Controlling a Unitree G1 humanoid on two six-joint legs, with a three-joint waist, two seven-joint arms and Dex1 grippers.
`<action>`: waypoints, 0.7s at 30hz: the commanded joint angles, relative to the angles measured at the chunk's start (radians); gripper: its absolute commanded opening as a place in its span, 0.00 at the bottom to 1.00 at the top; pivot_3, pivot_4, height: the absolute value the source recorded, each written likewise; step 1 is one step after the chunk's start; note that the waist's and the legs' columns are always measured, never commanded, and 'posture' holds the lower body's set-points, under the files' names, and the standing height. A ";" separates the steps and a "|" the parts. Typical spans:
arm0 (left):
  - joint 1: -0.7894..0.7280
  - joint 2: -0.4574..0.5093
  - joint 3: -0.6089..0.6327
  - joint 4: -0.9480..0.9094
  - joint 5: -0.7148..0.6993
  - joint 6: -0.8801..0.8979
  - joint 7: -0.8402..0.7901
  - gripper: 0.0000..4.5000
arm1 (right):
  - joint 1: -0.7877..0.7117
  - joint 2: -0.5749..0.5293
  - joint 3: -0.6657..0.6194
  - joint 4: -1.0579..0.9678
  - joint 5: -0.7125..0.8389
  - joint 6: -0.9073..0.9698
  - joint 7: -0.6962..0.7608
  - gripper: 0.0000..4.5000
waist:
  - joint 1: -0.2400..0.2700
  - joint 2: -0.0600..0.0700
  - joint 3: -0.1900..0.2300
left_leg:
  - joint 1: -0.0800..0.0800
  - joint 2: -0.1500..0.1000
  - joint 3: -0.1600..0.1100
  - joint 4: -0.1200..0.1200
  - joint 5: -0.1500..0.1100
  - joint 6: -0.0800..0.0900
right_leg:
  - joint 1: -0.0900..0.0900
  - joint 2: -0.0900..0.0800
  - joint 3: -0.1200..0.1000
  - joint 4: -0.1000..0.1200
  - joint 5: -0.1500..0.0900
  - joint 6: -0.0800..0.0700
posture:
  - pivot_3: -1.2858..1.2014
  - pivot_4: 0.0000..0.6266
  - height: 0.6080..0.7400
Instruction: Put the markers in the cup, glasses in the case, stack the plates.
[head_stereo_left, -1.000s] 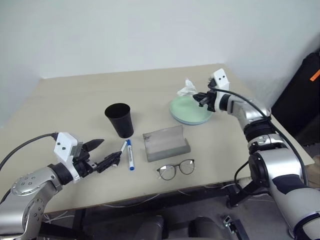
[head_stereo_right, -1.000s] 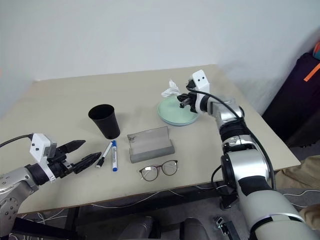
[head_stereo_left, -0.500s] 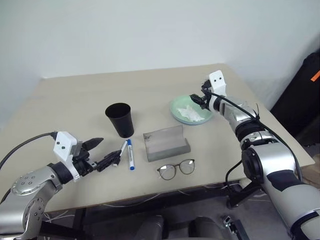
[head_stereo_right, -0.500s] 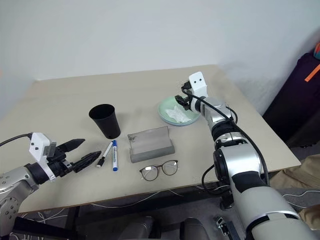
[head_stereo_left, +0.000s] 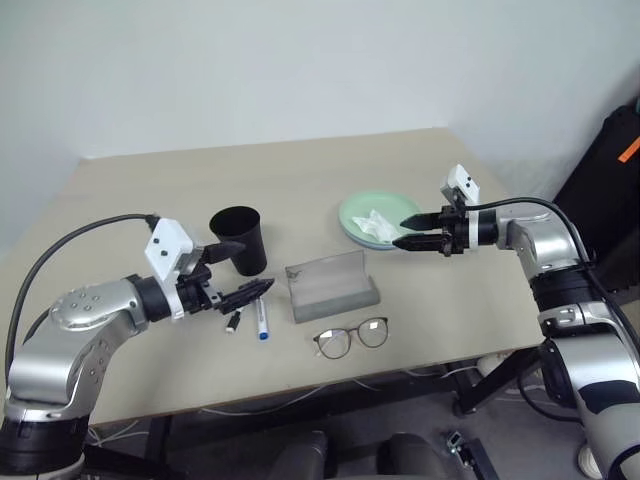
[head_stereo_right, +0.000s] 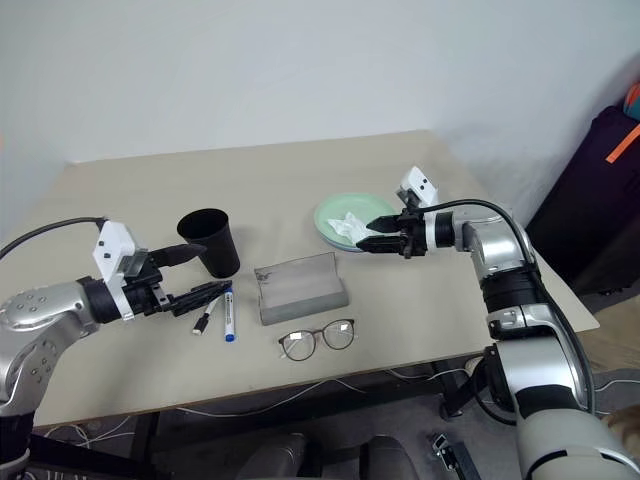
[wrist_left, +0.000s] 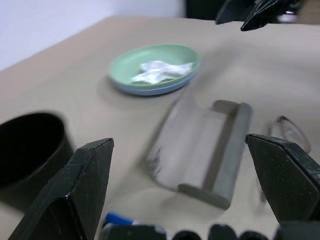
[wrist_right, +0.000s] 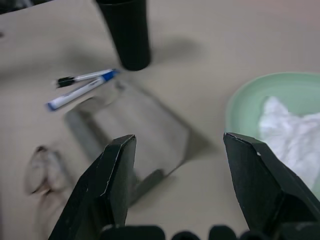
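Note:
Two markers lie side by side near the table's front left: the blue-capped one and the black-capped one. My left gripper hovers open just above them, beside the black cup. The grey case stands open in the middle, and the glasses lie in front of it. The mint green plate rests on the light blue plate and holds a crumpled white tissue. My right gripper is open at the plates' near right rim and holds nothing.
The beige table has bare room at the back and left. A dark bag stands off the table's right side. A cable hangs along the front edge.
My right gripper opened, dropped the tissue into the green plate and drew back to the near right. My left gripper rose and moved right, over the markers beside the cup.

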 joint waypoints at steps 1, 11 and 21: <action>-0.065 0.036 -0.063 0.019 0.033 -0.003 -0.053 1.00 | 0.001 -0.036 0.018 -0.088 0.036 0.036 0.061 0.67 | 0.001 0.000 0.000 | 0.000 0.000 0.000 0.000 0.000 0.000 | 0.000 0.000 0.000 0.000 0.000 0.000 | 0.52 0.00 0.90; -0.248 0.017 -0.343 0.078 0.118 0.042 -0.183 1.00 | 0.040 -0.118 0.075 -0.161 0.052 0.008 0.197 0.67 | 0.006 0.000 0.000 | -0.002 0.000 0.000 0.003 0.000 0.000 | 0.000 -0.001 0.000 -0.001 0.001 0.001 | 0.52 0.00 0.90; -0.384 -0.121 -0.528 0.217 0.229 0.012 -0.250 1.00 | 0.117 -0.199 0.057 -0.220 0.060 -0.089 0.253 0.99 | 0.006 -0.001 0.000 | -0.003 0.000 0.000 0.007 0.000 0.002 | 0.001 -0.001 -0.001 -0.001 0.001 0.002 | 0.52 0.00 0.90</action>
